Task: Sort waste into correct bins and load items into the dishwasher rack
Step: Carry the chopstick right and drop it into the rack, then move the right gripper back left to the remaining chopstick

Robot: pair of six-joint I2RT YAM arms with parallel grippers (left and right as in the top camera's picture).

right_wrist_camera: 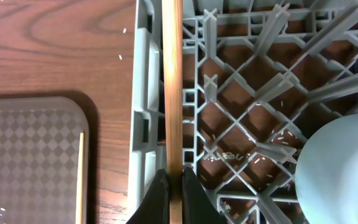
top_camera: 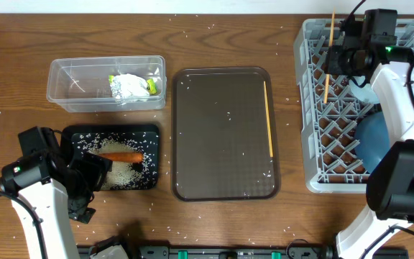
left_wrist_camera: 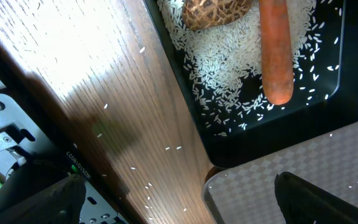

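My right wrist view is showing what the overhead view blurs: my right gripper (right_wrist_camera: 176,182) is pinching a thin, smooth wooden chopstick (right_wrist_camera: 171,81) along the left wall of the grey lattice dishwasher rack (right_wrist_camera: 241,93). Overhead, that arm is reaching into the upper right. My left gripper (left_wrist_camera: 179,208), spread wide, is hovering beside the black tray (left_wrist_camera: 347,112) of grainy rice (left_wrist_camera: 222,68) and a glossy carrot (left_wrist_camera: 275,50).

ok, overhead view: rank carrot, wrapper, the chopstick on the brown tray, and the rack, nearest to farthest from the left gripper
From the left gripper:
1. carrot, right beside it in the black tray
2. wrapper, in the clear tub
3. chopstick, at the brown tray's right edge
4. rack, far right
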